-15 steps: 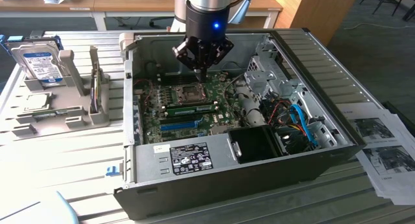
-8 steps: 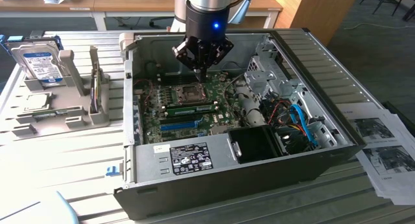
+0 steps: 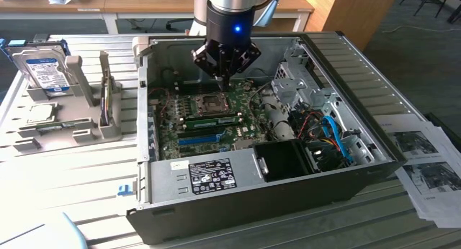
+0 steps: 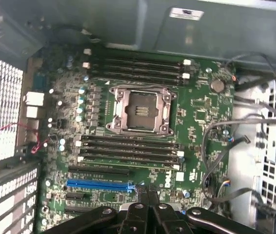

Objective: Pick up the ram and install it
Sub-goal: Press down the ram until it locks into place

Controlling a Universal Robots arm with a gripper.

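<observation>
The ram (image 3: 209, 120) already lies seated in a motherboard (image 4: 196, 109) slot inside the open computer case (image 3: 238, 200), just beyond the blue expansion slot (image 3: 200, 139). The pincer (image 3: 224, 86) hangs above the board, pressed together and holding nothing, so installation looks essentially done.

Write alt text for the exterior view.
A robot arm's shut pincer hangs inside an open computer case, above the green motherboard, where a ram stick sits in a slot. On the exterior view's left, a hard drive stands in a grey holder.
</observation>
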